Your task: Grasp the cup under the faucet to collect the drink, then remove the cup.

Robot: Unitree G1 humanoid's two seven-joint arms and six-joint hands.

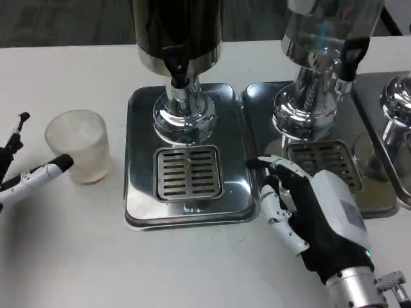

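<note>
A frosted translucent cup stands upright on the white table, left of the dark drink dispenser. The dispenser's black faucet hangs over a slotted drip grate with nothing under it. My left hand comes in from the left edge with its fingers apart; one black-tipped finger reaches right up to the cup's left side, and the hand holds nothing. My right hand lies low at the right edge of the drip tray with its fingers spread, holding nothing.
The steel drip tray sits under the dark dispenser. A second dispenser with a clear tank and its own tray stands to the right. A third chrome base shows at the far right. Bare white table lies in front.
</note>
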